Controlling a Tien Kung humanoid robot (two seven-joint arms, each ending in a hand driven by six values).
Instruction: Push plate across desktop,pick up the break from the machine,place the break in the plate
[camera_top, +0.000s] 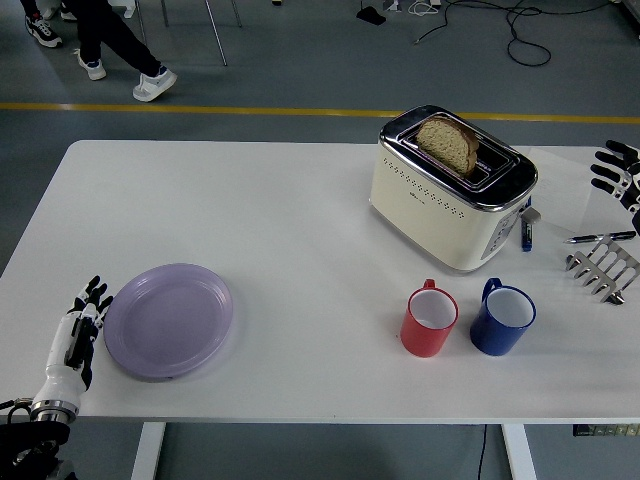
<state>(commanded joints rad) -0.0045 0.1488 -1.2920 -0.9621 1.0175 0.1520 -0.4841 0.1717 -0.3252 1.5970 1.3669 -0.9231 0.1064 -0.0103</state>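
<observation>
Two hands open: left hand (80, 325) touching lilac plate (168, 320) lower left; right hand (616, 172) right edge, near toaster (450, 190) holding bread slice (449, 143).

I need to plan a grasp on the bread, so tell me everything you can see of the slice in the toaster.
The bread slice stands upright in one slot of the cream toaster, its upper part sticking out above the chrome top. It looks like brown bread with a darker crust along its rounded top edge and a lighter, porous crumb face. It seems whole and dry. Only the toaster touches it; the right hand is off at the table's right edge, well clear of it.
</observation>
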